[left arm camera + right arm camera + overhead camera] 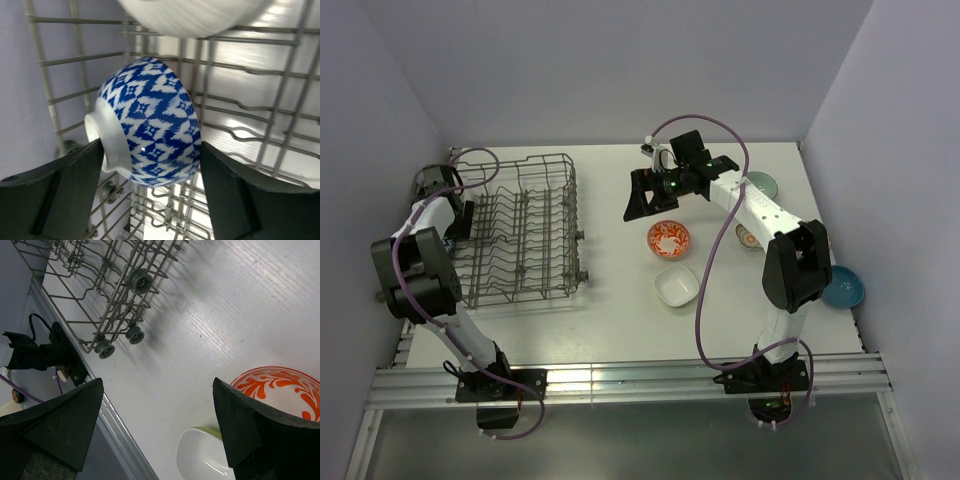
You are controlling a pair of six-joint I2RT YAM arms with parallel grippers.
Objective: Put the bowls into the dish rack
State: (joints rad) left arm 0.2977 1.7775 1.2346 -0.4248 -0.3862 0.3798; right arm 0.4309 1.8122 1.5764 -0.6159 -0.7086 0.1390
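In the left wrist view my left gripper (150,152) is letting go of a blue-patterned bowl (150,120), on its side among the tines of the grey wire dish rack (280,100). One finger is on its foot, the other on its rim. A white bowl (195,15) sits in the rack just beyond it. From above, the left gripper (468,218) is at the left side of the rack (535,235). My right gripper (655,197) is open and empty above the table, just behind a red-orange patterned bowl (668,238), which also shows in the right wrist view (280,387).
A white square bowl (676,286) lies in front of the patterned one; the right wrist view (210,455) shows it too. A pale green bowl (761,184), a bowl partly hidden by the right arm (748,238) and a blue bowl (843,286) sit at the right.
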